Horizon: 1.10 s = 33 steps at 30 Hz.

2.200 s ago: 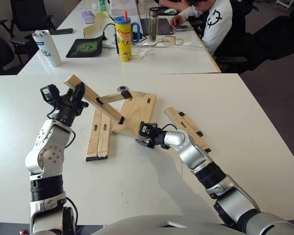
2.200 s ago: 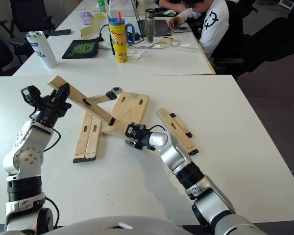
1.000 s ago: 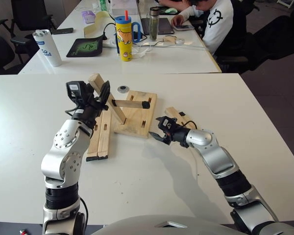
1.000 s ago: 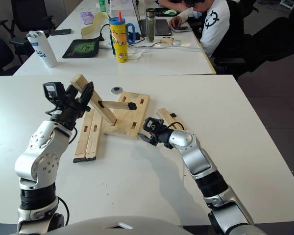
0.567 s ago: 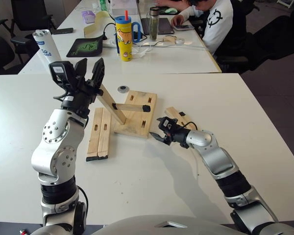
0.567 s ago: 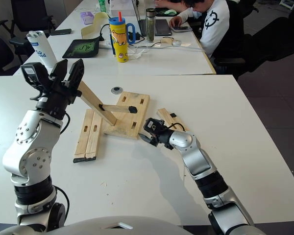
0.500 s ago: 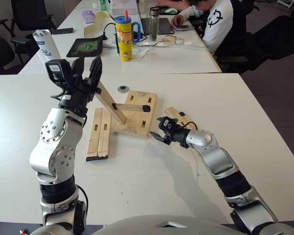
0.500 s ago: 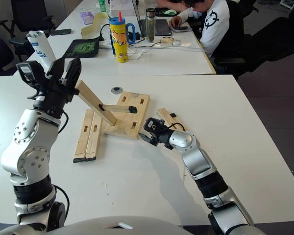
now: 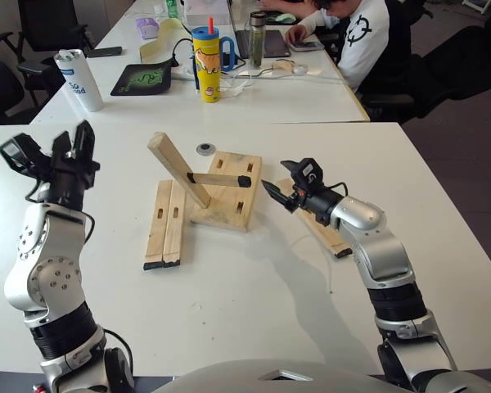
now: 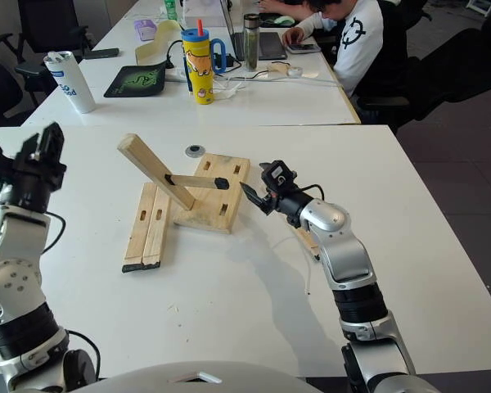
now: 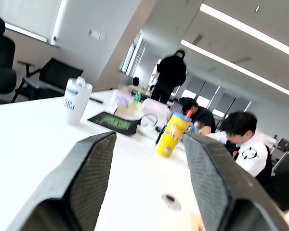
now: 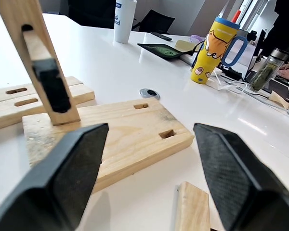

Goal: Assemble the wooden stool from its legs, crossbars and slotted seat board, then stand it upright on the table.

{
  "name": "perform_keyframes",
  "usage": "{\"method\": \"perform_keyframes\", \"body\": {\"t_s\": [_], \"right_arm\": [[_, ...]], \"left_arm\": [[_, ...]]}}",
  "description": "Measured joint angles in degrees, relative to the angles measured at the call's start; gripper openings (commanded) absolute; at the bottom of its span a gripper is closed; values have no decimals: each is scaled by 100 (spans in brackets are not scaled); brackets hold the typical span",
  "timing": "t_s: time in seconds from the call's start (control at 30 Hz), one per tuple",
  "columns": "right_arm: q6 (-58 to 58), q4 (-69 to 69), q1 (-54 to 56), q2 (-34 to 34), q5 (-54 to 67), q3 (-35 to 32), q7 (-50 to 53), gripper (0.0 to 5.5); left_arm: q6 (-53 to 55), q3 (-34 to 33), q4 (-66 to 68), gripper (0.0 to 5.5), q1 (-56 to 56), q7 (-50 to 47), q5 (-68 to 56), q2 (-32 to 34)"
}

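Observation:
The slotted seat board (image 9: 231,196) lies flat mid-table. A wooden leg (image 9: 177,169) leans up out of it, tilted to the left, with a black-tipped crossbar (image 9: 221,178) running from it over the board. Two more legs (image 9: 165,221) lie side by side left of the board. Another leg lies to the right, partly under my right arm. My right gripper (image 9: 278,182) hovers open just off the board's right edge, and its wrist view faces the board (image 12: 111,139) and leg (image 12: 38,57). My left gripper (image 9: 72,143) is raised at the far left, open and holding nothing.
A round cable grommet (image 9: 204,149) sits behind the board. On the far table stand a yellow cup (image 9: 206,53), a white tumbler (image 9: 80,79) and a black mat (image 9: 143,78). The near half of the white table (image 9: 229,303) is bare.
My left gripper let go of the leaning leg and swung away to the far left; the leg stays standing in the board. My right gripper rose and shifted right, off the board's front corner.

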<state>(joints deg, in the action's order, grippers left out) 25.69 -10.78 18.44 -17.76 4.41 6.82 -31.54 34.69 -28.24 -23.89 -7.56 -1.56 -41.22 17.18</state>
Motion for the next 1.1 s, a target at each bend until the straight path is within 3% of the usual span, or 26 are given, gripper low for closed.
{"method": "perform_keyframes", "body": {"t_s": [0.2, 0.43, 1.1], "right_arm": [[-518, 350, 517, 635, 185, -825, 1196, 329], [-1304, 1175, 557, 801, 63, -1255, 2015, 222], [-1536, 1052, 34, 1078, -127, -1007, 2434, 222]], "left_arm": [[791, 958, 96, 255, 1016, 387, 333, 159], [873, 1698, 261, 258, 1491, 717, 1091, 389], [1017, 1629, 735, 258, 1355, 1492, 1720, 1159]]}}
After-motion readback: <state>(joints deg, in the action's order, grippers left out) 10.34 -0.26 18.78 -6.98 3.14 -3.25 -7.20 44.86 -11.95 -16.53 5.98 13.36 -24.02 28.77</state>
